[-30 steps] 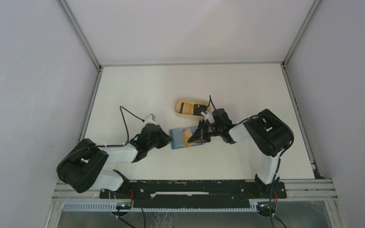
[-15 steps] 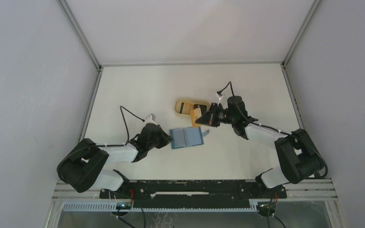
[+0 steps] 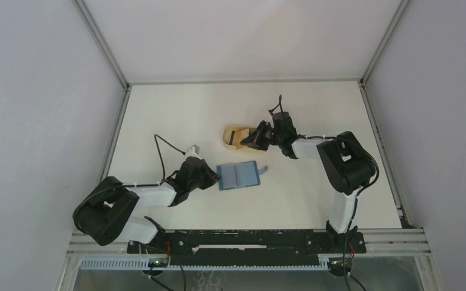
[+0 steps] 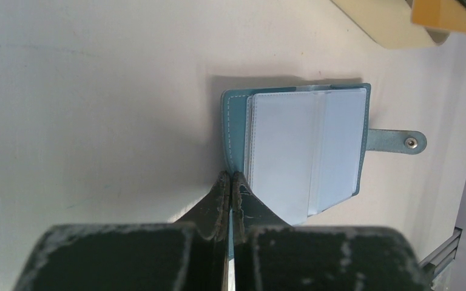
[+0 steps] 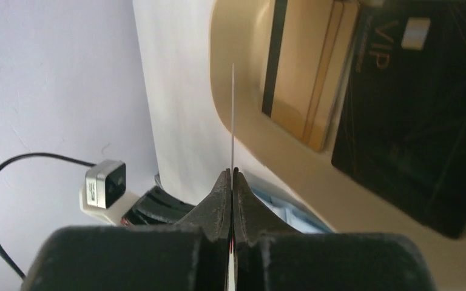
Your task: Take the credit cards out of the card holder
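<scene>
The teal card holder (image 3: 238, 176) lies open on the table, with light blue slots and its snap tab to the right (image 4: 306, 151). My left gripper (image 3: 216, 177) is shut on its left edge (image 4: 230, 176). My right gripper (image 3: 252, 138) is shut on a thin credit card, seen edge-on (image 5: 233, 115) in the right wrist view, and holds it over the beige oval tray (image 3: 230, 138). A tan/gold card (image 5: 306, 79) and a black VIP card (image 5: 412, 115) lie in the tray (image 5: 236, 91). The held card shows tan at the top right of the left wrist view (image 4: 446, 11).
The tray's near end shows in the left wrist view (image 4: 388, 21), just beyond the card holder. The left arm's wrist camera (image 5: 106, 185) and cable sit below the right gripper's view. Grey walls and metal frame rails bound the white table.
My right gripper has drawn a tan card out of the card holder and carried it up and back over the beige tray. The left gripper and the card holder have stayed in place.
</scene>
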`<state>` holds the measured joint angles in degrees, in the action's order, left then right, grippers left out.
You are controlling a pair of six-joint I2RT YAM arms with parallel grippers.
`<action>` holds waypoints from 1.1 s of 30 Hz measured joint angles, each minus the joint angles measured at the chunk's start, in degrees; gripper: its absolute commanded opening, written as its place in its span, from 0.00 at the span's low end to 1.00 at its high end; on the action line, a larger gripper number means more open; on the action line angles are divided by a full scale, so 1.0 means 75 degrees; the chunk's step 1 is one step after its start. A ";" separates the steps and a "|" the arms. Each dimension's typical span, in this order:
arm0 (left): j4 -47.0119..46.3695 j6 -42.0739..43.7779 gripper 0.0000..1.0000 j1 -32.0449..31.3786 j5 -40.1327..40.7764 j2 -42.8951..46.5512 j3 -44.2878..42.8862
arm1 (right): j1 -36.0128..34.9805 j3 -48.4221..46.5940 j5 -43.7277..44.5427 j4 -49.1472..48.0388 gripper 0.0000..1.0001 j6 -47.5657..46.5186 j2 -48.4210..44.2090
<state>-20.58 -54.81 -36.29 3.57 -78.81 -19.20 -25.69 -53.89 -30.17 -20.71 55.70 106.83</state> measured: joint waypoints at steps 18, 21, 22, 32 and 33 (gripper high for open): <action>-0.0052 0.0117 0.00 0.0000 -0.0140 -0.0108 -0.0070 | -0.0175 -0.1110 0.0195 -0.0017 0.00 0.0516 0.1052; -0.0050 0.0117 0.00 0.0000 -0.0137 -0.0108 -0.0070 | -0.0274 -0.1209 0.0221 0.0061 0.00 0.0510 0.1134; -0.0050 0.0114 0.00 0.0000 -0.0137 -0.0105 -0.0070 | -0.0300 -0.1241 0.0233 0.0119 0.00 0.0501 0.1145; 0.0251 0.0119 0.00 0.0000 -0.0122 0.0195 0.0029 | -0.0388 -0.1419 0.0627 0.0629 0.00 0.0417 0.1157; 0.0262 0.0119 0.00 0.0000 -0.0122 0.0219 0.0044 | -0.0388 -0.1419 0.0647 0.0647 0.00 0.0417 0.1157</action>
<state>-18.61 -53.91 -36.29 2.66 -77.17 -18.87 -28.60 -64.53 -25.32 -15.86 58.83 115.50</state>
